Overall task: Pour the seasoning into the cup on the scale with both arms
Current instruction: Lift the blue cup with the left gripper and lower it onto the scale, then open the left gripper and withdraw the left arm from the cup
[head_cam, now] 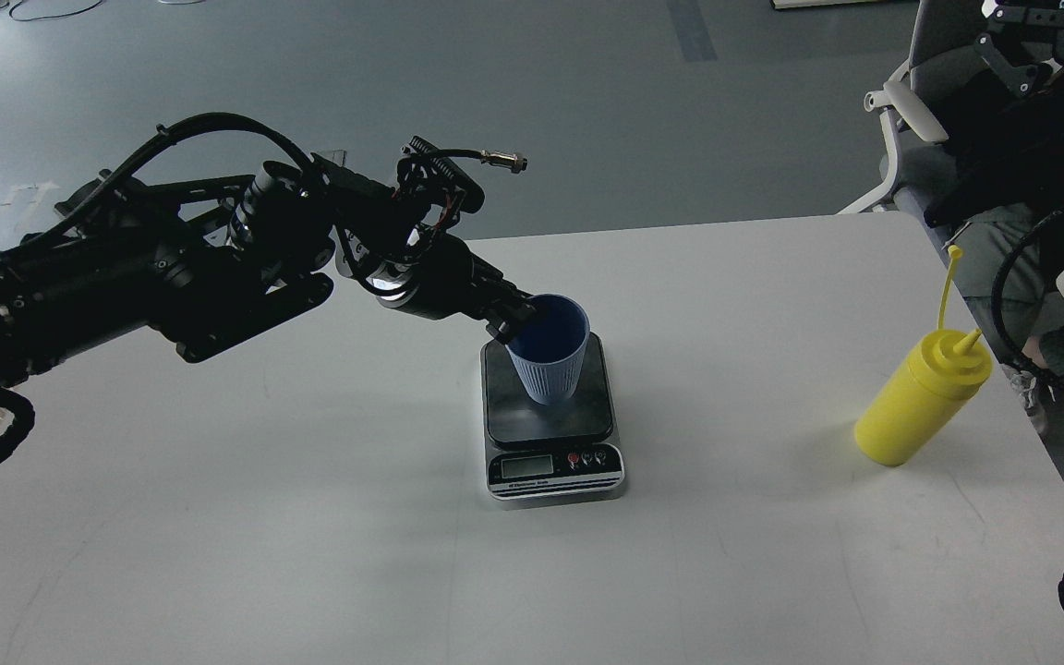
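My left gripper (518,317) is shut on the left rim of the light-blue ribbed cup (550,365). The cup is upright over the dark plate of the scale (550,411); I cannot tell if its base touches the plate. The scale has a silver front panel with a small display. The yellow squeeze bottle of seasoning (922,399) stands at the table's right edge, cap strap sticking up. My right gripper (1035,28) is high at the top right, far above the bottle; only part of it shows at the frame edge.
The white table (310,517) carries only the scale, cup and bottle. A chair (920,102) stands beyond the table's right corner. Black cables (1017,305) hang from my right arm close to the bottle.
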